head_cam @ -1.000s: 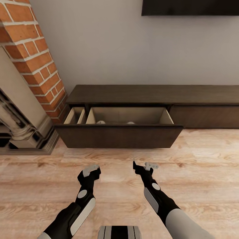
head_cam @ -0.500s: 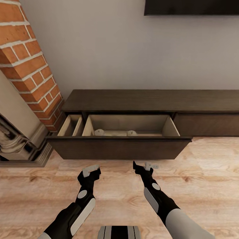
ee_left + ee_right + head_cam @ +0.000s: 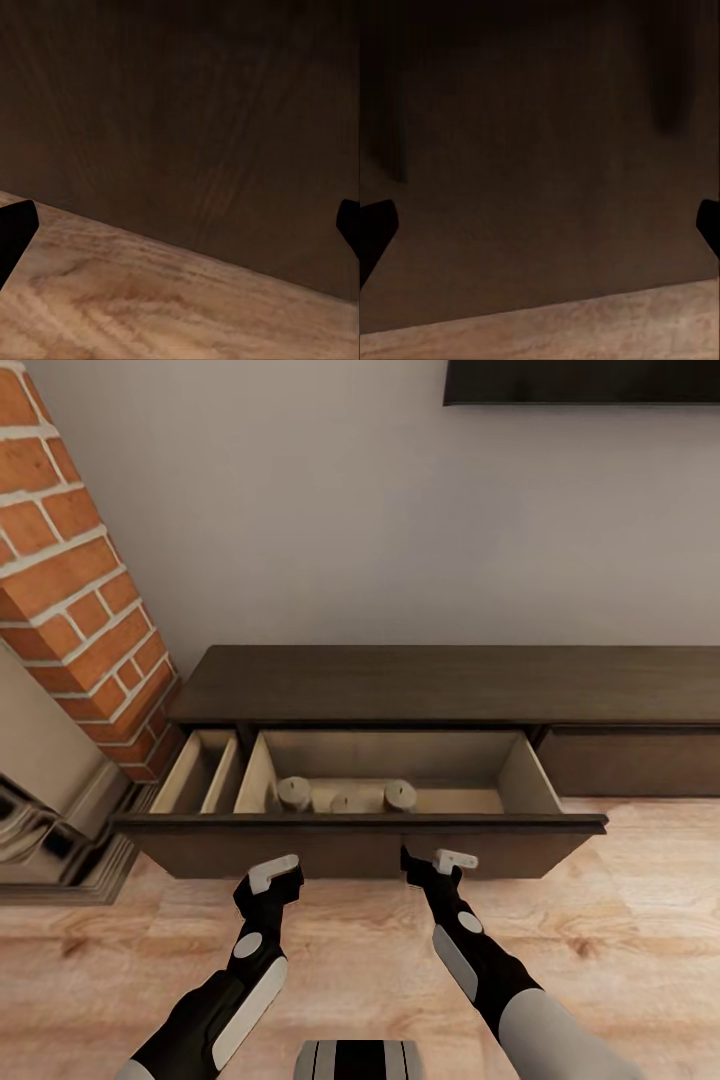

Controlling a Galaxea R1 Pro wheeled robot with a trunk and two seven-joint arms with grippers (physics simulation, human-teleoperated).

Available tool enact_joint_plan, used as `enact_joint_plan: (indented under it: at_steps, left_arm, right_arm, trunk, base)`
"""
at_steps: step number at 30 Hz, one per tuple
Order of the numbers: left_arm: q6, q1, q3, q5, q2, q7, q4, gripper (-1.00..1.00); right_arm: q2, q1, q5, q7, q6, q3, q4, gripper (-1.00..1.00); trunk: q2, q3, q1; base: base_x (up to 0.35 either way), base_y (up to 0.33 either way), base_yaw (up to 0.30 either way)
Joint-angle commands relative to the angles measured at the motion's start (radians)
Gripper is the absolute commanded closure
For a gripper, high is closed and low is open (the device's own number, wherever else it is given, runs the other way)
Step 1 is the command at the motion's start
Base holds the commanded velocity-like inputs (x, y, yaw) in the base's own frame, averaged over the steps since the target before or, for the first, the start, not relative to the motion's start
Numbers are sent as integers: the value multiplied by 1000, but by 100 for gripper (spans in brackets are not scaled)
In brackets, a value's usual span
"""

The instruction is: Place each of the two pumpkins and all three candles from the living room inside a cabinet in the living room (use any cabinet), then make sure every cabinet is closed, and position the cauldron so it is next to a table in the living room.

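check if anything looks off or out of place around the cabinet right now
Nothing is spilled or damaged. The one thing standing out is the cabinet: its wide drawer is pulled fully out. Three candles stand upright in a row at its front. Both the left gripper and the right gripper are empty with jaws open, near the drawer front.

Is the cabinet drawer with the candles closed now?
No, the drawer stands pulled out from the cabinet, with three candles showing inside.

You face a plain pale wall (image 3: 330,510); left of it rises a red brick chimney (image 3: 70,580), a dark screen (image 3: 580,382) hangs high, and light wood-plank floor (image 3: 360,950) lies below.
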Motion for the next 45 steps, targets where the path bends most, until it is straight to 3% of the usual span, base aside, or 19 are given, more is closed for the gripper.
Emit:
enact_joint_plan:
  at_steps: [1,45]
  left_arm:
    - [-7,-1,-5,10,1,6,-1,-100]
    - [-7,-1,-2,10,1,6,-8,-100]
  right_arm:
    - [-1,-1,-10,-8,-5,8,0,-100]
    - [-1,-1,-10,-8,-5,8,2,-100]
  trunk:
    - [0,-1,0]
    - [0,-1,0]
  base:
    - [286,0,0]
    - [264,0,0]
